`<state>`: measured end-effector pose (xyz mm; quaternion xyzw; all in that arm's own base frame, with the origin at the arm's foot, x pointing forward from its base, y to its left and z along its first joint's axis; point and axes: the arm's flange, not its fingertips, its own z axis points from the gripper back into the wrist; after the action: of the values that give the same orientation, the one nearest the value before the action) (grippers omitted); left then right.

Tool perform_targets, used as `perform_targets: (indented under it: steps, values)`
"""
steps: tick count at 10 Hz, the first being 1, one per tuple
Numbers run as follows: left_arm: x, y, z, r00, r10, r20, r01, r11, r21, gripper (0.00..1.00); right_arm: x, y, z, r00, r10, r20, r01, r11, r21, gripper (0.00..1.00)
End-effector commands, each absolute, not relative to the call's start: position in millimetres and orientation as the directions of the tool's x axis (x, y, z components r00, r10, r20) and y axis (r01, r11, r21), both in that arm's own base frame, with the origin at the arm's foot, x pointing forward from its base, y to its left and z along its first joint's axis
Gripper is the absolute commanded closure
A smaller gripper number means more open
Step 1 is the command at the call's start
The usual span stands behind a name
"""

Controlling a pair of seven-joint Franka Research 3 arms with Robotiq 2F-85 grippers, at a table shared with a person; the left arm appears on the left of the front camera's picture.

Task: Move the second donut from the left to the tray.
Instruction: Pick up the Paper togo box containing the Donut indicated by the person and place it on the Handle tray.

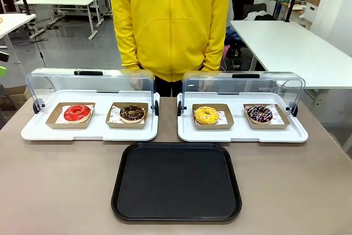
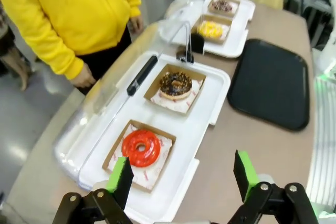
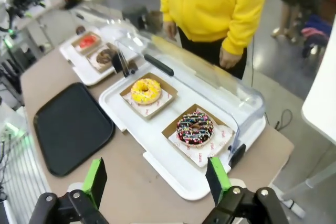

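One chocolate donut (image 1: 126,113) on printed paper (image 2: 185,101) | print illegible | black tray (image 1: 176,182) near

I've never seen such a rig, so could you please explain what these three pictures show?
These are three cameras on a two-armed robot. The front view looks across the table at a person in yellow. The other two sit on the wrists, looking past the left gripper and right gripper, both open and holding nothing. On the table, two white trays with raised clear lids hold four donuts; the chocolate donut is second from left. A black tray lies nearer.
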<state>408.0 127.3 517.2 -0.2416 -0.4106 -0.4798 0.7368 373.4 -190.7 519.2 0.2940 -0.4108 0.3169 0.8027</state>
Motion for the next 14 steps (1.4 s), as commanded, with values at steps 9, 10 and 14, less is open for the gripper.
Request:
perform_targets:
  steps: [9, 10, 14]
  values:
    - [414, 104, 519, 0.153, -0.435, 0.887, 0.911, 0.410, 0.044, 0.00, 369, -202, 508, 0.446, 0.237, 0.863, -0.758, 0.612, 0.224, 0.00]
    - [414, 104, 519, 0.153, -0.435, 0.887, 0.911, 0.410, 0.044, 0.00, 369, -202, 508, 0.446, 0.237, 0.863, -0.758, 0.612, 0.224, 0.00]
    - [414, 104, 519, 0.153, -0.435, 0.887, 0.911, 0.410, 0.044, 0.00, 369, -202, 508, 0.446, 0.237, 0.863, -0.758, 0.612, 0.224, 0.00]
